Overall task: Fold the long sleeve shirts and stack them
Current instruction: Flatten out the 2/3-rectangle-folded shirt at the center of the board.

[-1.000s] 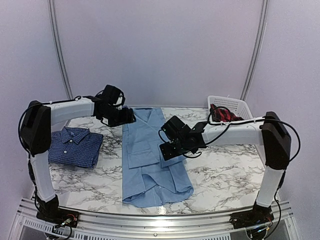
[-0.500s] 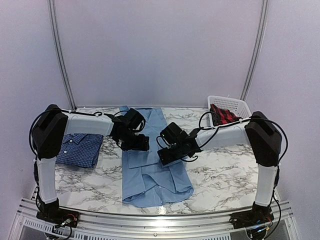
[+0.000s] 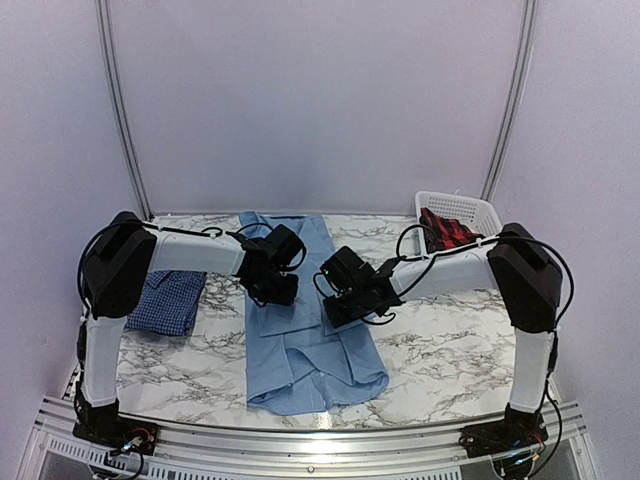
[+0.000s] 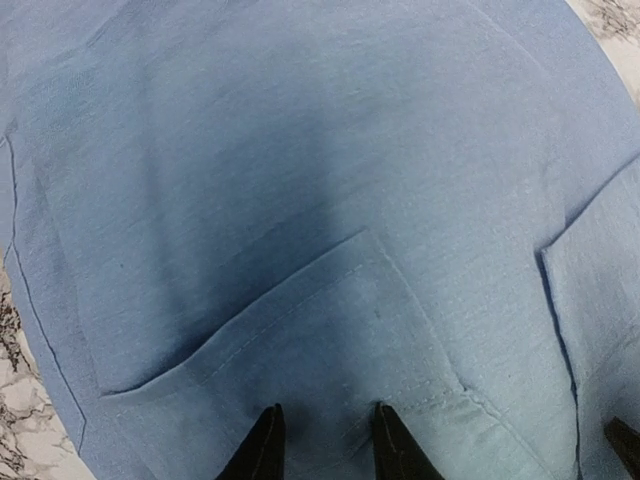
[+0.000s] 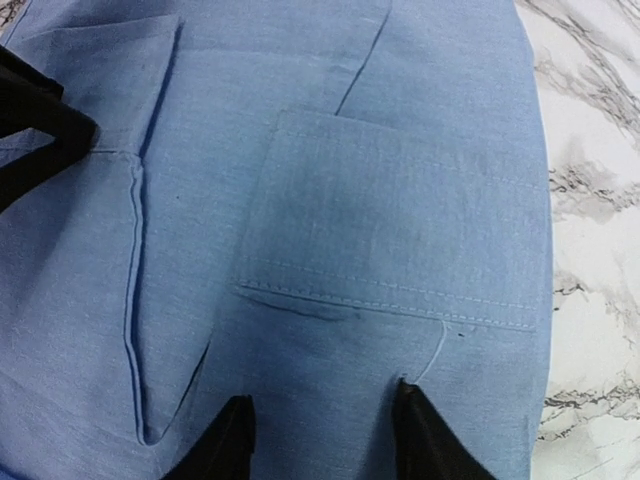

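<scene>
The light blue long sleeve shirt (image 3: 300, 350) lies lengthwise down the middle of the table, its lower part folded over. Both grippers press down on its middle. My left gripper (image 3: 278, 292) (image 4: 325, 420) has its fingertips set on the cloth just below a cuff edge, with a narrow gap and flat cloth between them. Beside the other cuff (image 5: 390, 230), my right gripper (image 3: 338, 308) (image 5: 322, 405) rests on the cloth with its fingers wider apart. No pinched fold shows in either. The dark blue checked shirt (image 3: 168, 302) lies folded at the left, partly behind my left arm.
A white basket (image 3: 470, 208) holding red cloth stands at the back right corner. Marble tabletop (image 3: 440, 350) shows to the right of the light blue shirt and along the front. The left gripper's black body (image 5: 30, 120) shows at the upper left of the right wrist view.
My left arm swung from the back left, near the collar, onto the middle of the light blue shirt. The right gripper lowered slightly onto the cloth. Both pairs of jaws have narrowed.
</scene>
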Motion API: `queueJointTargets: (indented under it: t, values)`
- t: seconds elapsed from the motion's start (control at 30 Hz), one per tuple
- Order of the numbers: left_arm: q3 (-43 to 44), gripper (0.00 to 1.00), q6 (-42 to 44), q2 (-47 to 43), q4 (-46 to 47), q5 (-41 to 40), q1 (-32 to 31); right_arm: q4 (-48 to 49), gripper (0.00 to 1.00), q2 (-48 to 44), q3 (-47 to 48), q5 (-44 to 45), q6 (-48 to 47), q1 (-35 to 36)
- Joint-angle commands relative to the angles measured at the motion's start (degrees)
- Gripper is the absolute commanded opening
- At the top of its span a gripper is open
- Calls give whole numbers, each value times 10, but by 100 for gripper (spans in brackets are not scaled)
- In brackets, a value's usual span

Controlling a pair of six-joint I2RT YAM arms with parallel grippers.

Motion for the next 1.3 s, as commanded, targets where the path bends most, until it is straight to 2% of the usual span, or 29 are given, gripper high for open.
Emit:
queueJointTargets:
  t: [0.0, 0.1, 0.23, 0.27, 0.47, 0.5, 0.53, 0.63, 0.7, 0.83, 0.93, 1.03, 1.13, 1.27]
  values:
    - [6, 25, 4, 3, -25, -28, -2, 6, 36, 5, 11, 14, 0, -1]
    - [7, 12, 9, -5, -25, -35, -1, 4, 20, 8, 17, 13, -4, -1]
    - [10, 0, 14, -9, -24, -33, -1, 3, 4, 13, 25, 7, -4, -2]
    - [10, 0, 12, -9, -25, -33, -1, 3, 2, 13, 24, 7, -4, -2]
    - [6, 0, 6, -21, -23, -32, 2, 5, 0, 2, 24, 4, -2, -7]
    - [4, 0, 3, -27, -22, -34, 3, 4, 2, 0, 25, 1, -4, -7]
    - [1, 0, 0, -33, -21, -33, 5, 4, 8, -3, 27, -3, -7, -7]
    - [-12, 0, -13, -67, -17, -44, 12, 8, 39, -12, 29, -14, -17, -6]
    - [-24, 0, -21, -94, -15, -54, 19, 6, 56, -11, 33, -15, -23, -1]
    - [-48, 0, -36, -151, -15, -78, 41, -6, 74, 7, 48, -12, -29, 11]
    - [-70, 0, -45, -196, -15, -94, 64, -9, 80, 25, 56, -14, -29, 19]
    - [-90, 0, -50, -233, -15, -107, 90, -11, 80, 36, 59, -18, -24, 21]
    - [-107, 0, -50, -268, -17, -114, 123, -15, 76, 45, 59, -21, -19, 20]
    - [-119, 0, -41, -301, -22, -119, 161, -25, 64, 49, 63, -11, -11, 17]
